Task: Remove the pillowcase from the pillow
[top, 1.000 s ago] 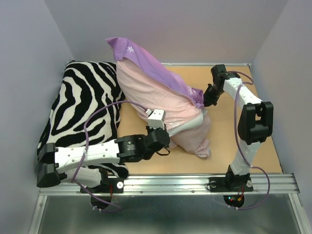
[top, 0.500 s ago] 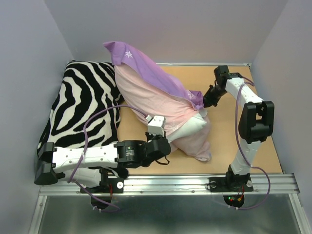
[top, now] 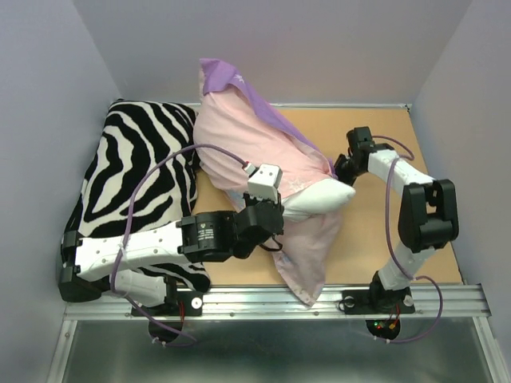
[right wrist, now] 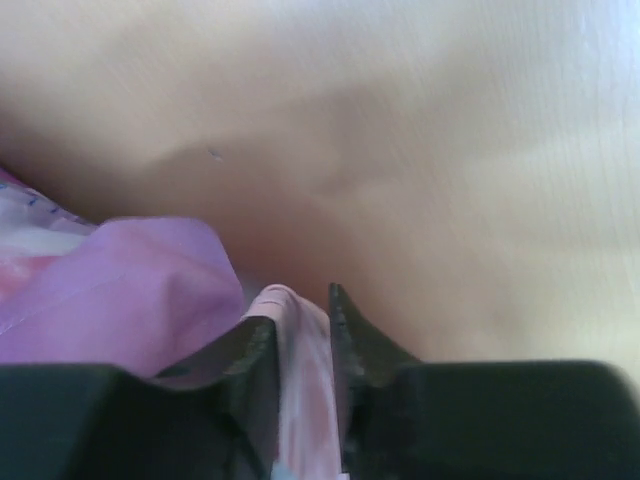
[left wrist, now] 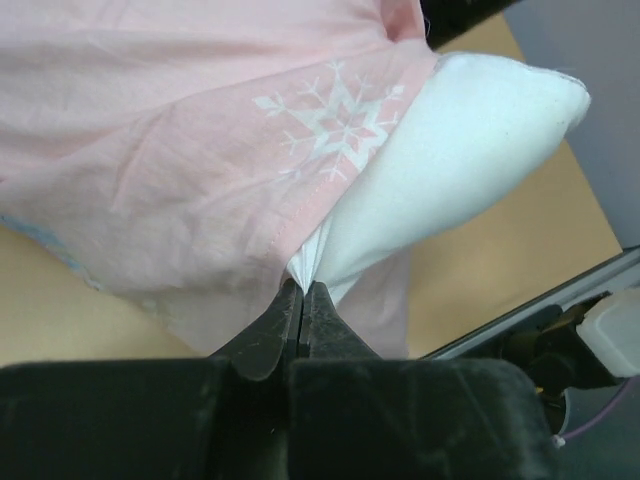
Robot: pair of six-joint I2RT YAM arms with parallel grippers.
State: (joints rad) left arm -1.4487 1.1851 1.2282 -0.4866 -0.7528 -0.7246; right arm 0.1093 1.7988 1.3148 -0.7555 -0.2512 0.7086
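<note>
Now left pincer (left wrist: 303,292) clamped on white pillow (left wrist: 450,170) fabric just ahead, pink pillowcase (left wrist: 170,150) draped above it. Opposite, right pincer (right wrist: 304,300) narrowly parted — pillowcase fold between its fingers (right wrist: 352,335).

No words, numbers, labels or brand names can be read on anything here.

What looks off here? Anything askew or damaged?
No damage or spill. The pillowcase is inside out, heaped upright beside the zebra pillow; one corner of the white pillow pokes out. The left gripper pinches the pillow's white fabric.
</note>
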